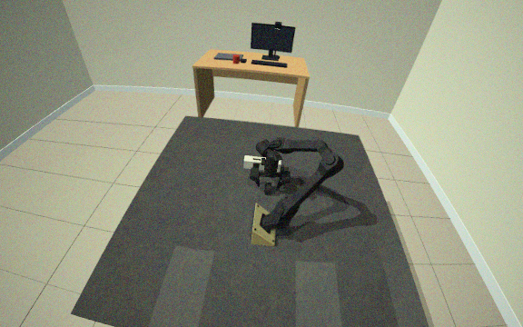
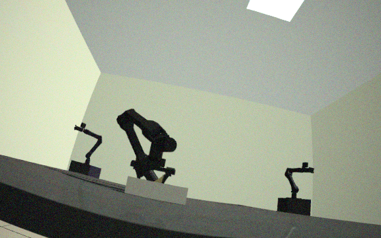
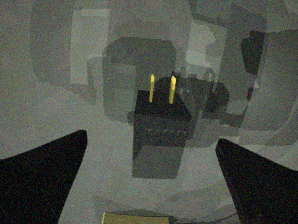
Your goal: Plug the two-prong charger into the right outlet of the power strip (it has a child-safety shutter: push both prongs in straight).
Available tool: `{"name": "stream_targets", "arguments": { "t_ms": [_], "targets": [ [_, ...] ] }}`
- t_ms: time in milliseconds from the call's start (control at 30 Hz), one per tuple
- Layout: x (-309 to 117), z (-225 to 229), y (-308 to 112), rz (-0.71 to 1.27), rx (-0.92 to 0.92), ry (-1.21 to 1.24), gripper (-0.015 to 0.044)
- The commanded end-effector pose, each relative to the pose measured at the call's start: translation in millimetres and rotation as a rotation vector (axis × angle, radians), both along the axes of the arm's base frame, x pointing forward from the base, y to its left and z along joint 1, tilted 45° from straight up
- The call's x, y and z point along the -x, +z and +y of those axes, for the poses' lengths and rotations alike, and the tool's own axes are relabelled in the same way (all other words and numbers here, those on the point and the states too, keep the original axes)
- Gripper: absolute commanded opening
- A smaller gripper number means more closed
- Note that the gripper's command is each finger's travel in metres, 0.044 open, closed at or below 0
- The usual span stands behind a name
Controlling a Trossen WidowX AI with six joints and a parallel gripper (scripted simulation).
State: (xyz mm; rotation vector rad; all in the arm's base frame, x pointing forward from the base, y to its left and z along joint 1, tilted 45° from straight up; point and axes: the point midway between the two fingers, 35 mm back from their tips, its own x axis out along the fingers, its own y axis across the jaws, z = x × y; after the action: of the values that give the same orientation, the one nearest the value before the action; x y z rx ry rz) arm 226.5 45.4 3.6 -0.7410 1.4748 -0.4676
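Note:
The white power strip (image 1: 249, 163) (image 2: 157, 191) lies on the dark mat, partly hidden behind the gripper in the top view; its outlets are mostly covered. The charger (image 3: 156, 155) is a dark block with two yellow prongs that point to the top of the wrist view. My gripper (image 1: 270, 185) (image 2: 152, 180) (image 3: 154, 142) points down over the charger. Its black fingers are wide open and empty, one to each side of the block, with a gap on both sides. How high the fingertips are over the mat is hard to tell.
The arm's yellow wedge base (image 1: 261, 235) (image 3: 136, 219) stands close to the charger. A dark mat (image 1: 189, 200) lies under everything. A desk (image 1: 289, 67) with a monitor (image 1: 272, 37) stands at the back. Two other small arms (image 2: 94, 149) (image 2: 291, 182) appear in the exterior view.

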Motion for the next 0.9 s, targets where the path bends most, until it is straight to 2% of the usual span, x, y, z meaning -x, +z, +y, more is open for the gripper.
{"name": "stream_targets", "arguments": {
  "t_ms": [0, 433, 833, 867],
  "targets": [
    [0, -6, -5, 0.004, 0.008, 0.004, 0.0440],
    [-1, -18, -16, 0.004, 0.010, 0.003, 0.0440],
    [-2, -15, -14, 0.001, 0.003, -0.002, 0.0125],
    [-2, -15, -14, 0.001, 0.003, -0.002, 0.0118]
  ]
}}
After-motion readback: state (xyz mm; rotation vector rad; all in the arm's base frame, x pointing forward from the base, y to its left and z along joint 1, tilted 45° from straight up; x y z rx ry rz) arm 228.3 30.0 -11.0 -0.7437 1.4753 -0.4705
